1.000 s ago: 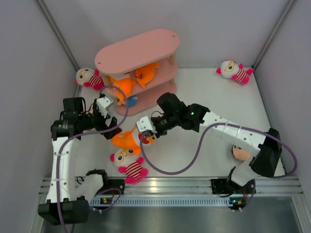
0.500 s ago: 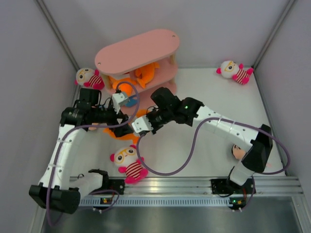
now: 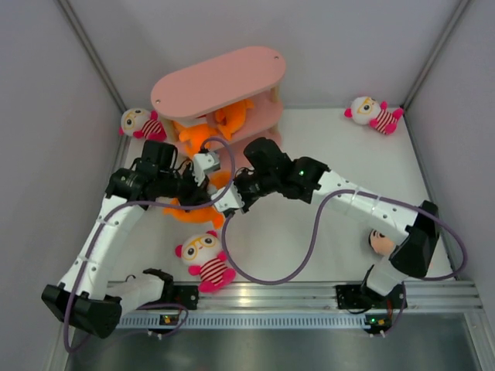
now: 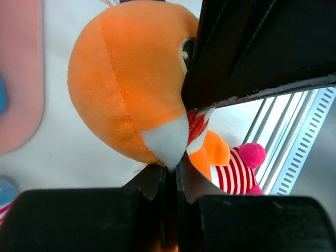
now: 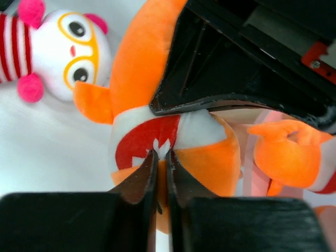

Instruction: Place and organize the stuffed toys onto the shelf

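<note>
We are partway through bringing one orange plush shark with a white toothy mouth (image 3: 197, 212) to the pink three-tier shelf with oval boards (image 3: 218, 81). The shark sits between the two arms, just in front of the shelf's near left end. We cannot tell whether it rests on the white table (image 3: 325, 162) or hangs just above it.

The left gripper (image 4: 171, 169) has its fingers pressed almost together on a white patch of the shark. The right gripper (image 5: 161, 156) pinches the red-and-white mouth a little less tightly. Both hold the same toy, which we read as a hand-over or a two-arm carry.

Two more orange sharks (image 3: 232, 117) lie on the middle board. Next, we judge, one gripper must let go so the other can carry the shark to a free spot on a board, passing under the board's edge and between the uprights without nudging those two. A white-faced plush doll with yellow glasses and a red-striped body (image 3: 203, 259) lies near, toward the arm bases.
</note>
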You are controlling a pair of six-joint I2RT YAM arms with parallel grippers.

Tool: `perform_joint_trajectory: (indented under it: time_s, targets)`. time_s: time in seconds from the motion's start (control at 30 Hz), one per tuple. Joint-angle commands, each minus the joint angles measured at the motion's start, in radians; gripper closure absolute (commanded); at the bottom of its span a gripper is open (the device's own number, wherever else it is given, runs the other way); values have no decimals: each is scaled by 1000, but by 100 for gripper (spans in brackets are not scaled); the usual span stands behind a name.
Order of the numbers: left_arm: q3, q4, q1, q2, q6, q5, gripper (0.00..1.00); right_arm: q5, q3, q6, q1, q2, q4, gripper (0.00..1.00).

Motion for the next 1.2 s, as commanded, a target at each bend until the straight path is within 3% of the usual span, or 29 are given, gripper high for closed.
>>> perform_joint_trajectory:
  time_s: [0.0,0.07,0.1,0.17,0.2,0.3,0.43,0.63,0.73,0.87,1.03,1.17]
  targets:
    - [77,-10,-13,-44,-65,3,100,12,-42,66,-21,-110,320,86]
    - [138,-10,-12,-52,-124,-41,100,61,-125,199,-21,-169,460,71]
    - [169,-10,-13,-52,-144,-60,100,81,-148,242,-21,-189,520,57]
    - [225,-1,-7,-54,-188,-110,100,136,-200,366,-21,-255,650,41]
    - [288,4,-3,-52,-236,-164,100,150,-209,405,-19,-275,705,28]
    - [421,11,14,-46,-288,-189,100,203,-212,490,-10,-337,764,16]
    - [578,83,59,-40,-404,-225,100,393,-147,566,74,-344,784,12]
    - [680,245,151,-23,-665,-408,100,512,-85,1011,96,-306,887,9]
    - [675,254,206,1,-806,-442,100,516,-12,1241,90,-211,861,12]
    - [626,284,273,1,-954,-378,100,487,88,1531,70,-88,855,17]
    - [585,321,303,-20,-983,-348,100,376,222,1695,67,44,825,23]
    - [586,324,306,-31,-975,-368,100,326,217,1780,67,80,871,24]
